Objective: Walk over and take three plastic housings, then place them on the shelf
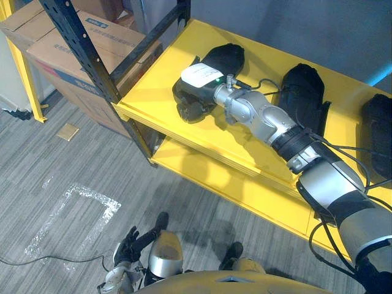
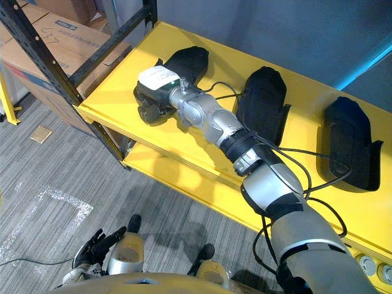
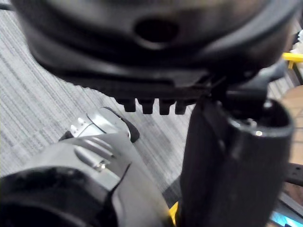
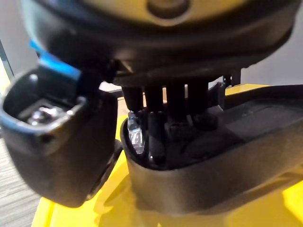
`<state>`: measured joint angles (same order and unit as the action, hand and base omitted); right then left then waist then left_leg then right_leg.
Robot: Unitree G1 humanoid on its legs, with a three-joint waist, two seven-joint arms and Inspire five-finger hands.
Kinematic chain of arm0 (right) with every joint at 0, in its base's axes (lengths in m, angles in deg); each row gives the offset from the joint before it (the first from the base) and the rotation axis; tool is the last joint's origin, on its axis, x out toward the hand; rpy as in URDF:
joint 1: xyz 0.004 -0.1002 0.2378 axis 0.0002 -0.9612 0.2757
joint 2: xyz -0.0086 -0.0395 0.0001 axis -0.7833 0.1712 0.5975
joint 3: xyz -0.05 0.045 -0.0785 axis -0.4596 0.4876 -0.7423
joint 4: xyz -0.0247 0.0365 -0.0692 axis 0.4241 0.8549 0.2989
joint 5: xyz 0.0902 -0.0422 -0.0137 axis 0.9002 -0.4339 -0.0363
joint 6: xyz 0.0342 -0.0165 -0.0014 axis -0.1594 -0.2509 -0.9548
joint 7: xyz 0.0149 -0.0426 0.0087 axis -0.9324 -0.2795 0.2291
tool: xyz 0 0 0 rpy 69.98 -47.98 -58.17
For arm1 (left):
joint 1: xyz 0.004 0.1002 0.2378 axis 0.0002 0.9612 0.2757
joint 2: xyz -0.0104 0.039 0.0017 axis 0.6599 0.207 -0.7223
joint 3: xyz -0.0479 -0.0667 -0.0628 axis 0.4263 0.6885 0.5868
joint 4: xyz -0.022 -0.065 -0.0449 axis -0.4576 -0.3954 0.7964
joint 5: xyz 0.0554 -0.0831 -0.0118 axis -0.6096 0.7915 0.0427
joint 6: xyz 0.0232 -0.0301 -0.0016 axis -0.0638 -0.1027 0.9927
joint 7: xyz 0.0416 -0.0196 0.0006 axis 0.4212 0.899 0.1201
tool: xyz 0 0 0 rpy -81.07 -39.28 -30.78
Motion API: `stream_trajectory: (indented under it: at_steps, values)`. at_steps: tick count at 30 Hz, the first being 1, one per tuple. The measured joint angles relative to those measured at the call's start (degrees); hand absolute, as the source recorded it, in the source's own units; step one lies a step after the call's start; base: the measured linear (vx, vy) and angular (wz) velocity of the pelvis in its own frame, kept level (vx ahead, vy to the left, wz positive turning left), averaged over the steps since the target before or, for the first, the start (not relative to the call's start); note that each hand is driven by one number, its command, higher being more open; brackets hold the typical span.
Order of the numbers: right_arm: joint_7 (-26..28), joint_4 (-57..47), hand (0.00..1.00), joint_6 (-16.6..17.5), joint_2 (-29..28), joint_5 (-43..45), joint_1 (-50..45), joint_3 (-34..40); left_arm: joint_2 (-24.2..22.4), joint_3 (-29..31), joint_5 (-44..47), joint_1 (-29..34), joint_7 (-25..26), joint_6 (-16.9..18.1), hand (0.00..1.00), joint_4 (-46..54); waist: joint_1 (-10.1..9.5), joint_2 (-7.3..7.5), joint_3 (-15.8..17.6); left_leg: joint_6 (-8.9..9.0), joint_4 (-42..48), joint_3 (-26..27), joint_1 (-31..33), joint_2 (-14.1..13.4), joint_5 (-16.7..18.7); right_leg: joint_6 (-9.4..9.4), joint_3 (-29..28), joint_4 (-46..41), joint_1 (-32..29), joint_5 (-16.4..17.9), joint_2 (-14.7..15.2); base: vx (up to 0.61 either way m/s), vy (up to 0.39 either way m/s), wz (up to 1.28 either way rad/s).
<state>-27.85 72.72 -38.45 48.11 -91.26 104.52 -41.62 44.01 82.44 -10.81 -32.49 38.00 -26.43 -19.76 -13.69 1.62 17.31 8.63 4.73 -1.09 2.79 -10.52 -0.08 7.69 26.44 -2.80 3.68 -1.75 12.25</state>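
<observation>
Lowest and nearest, the left hand [image 1: 130, 244] hangs over grey carpet floor [image 1: 73, 159], fingers loosely spread and empty. Three black moulded plastic housings lie apart on the yellow metal shelf board [image 1: 159, 79]: the rightmost housing [image 2: 349, 144], the middle housing [image 1: 303, 92] and the leftmost housing [image 1: 228, 58]. The right hand [image 1: 199, 82], with an unreadable white label on its back, rests on the leftmost housing. Its fingers reach straight into the hollow and its thumb stands clear. Beyond are brown cardboard boxes [image 1: 67, 49] with blue stickers.

Eye views: looking down from the head, sharing shelf [image 1: 153, 92] and floor [image 1: 73, 153].
Left wrist: facing the floor, from above.
Right wrist: sitting very close against a housing [image 4: 213, 179] on the shelf.
</observation>
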Motion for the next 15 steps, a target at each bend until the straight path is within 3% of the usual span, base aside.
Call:
stream_trajectory:
  at_steps: [15]
  values:
    - [-0.23,3.57,0.0,3.11,0.01,-2.17,2.03,-0.65,0.01,-0.23,0.02,0.0,0.05,0.05,1.0,0.15,-0.29,-0.04,-0.02,0.1,0.1,-0.58,0.83,0.07,-0.08,0.01,0.61,0.11,-0.31,-0.02,0.0,0.0,0.0,0.01]
